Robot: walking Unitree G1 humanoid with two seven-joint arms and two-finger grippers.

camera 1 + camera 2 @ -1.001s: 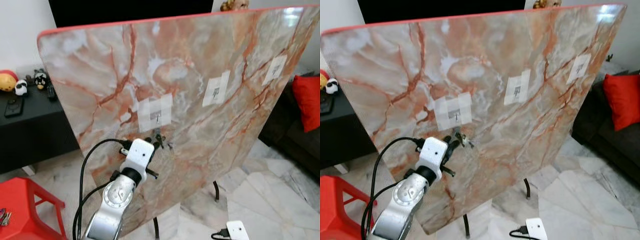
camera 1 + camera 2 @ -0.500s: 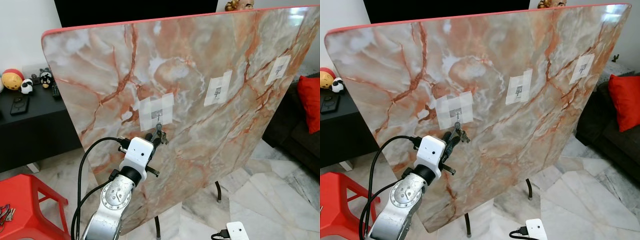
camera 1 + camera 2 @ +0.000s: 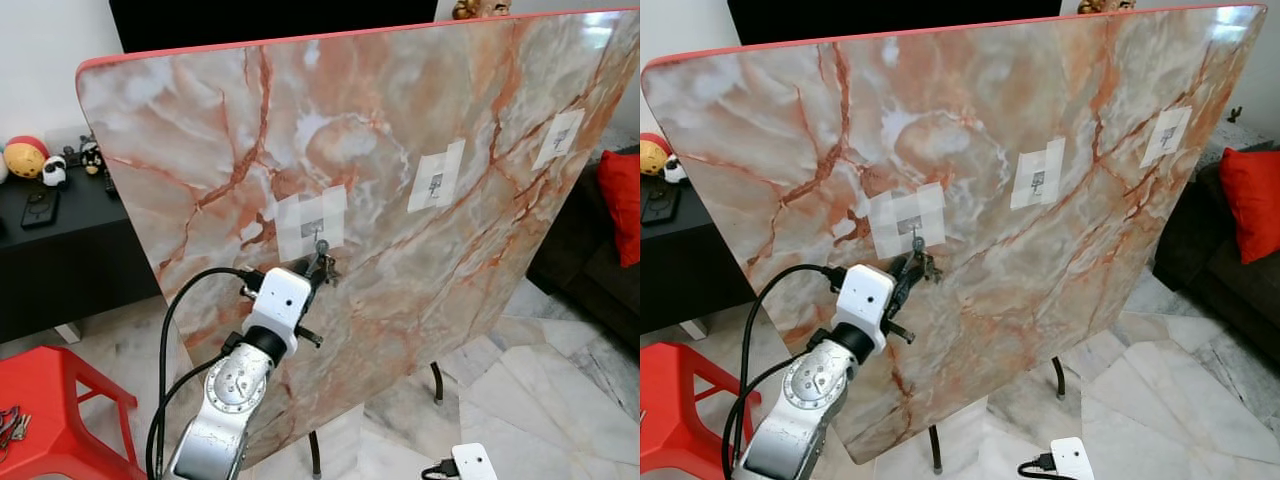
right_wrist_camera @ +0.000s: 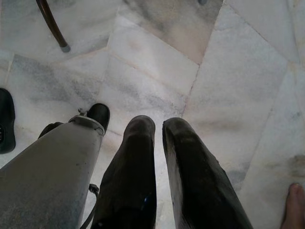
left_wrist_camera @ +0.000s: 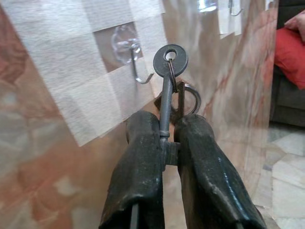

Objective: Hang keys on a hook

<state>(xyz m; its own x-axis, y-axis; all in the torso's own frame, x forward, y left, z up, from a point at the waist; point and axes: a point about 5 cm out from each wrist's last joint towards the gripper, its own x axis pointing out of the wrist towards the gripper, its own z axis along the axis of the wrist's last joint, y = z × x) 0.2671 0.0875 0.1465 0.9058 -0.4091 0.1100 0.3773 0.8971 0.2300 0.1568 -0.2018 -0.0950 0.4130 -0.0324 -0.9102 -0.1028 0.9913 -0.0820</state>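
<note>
The left claw (image 5: 167,143) is raised against the tilted marble-patterned board (image 3: 420,120), its two black fingers (image 5: 138,162) pinched tight on the shaft of a key. The keys (image 5: 169,71) stand upright out of the grip, the round head of the held one uppermost, with a ring through its hole and more of the bunch dangling behind.

The clear hook (image 5: 131,52) sits on a patch of pale tape (image 3: 310,222) stuck to the board. In the left wrist view the key's head is just beside the hook's curled tip, at much the same height, but not on it; nothing is looped over the hook yet. So the carrying and lifting look done, and what is left, as I judge it, is the fiddly part: getting the ring or the key's hole over the tip, then letting go so the bunch hangs free.

Two more taped hooks (image 3: 436,178) sit further along the board, both bare.

The right claw (image 4: 157,143) hangs idle over the marble floor (image 4: 238,86), its fingers close together with a slim gap between them and nothing held. A bare toe (image 4: 295,195) of someone standing near shows beside it.
</note>
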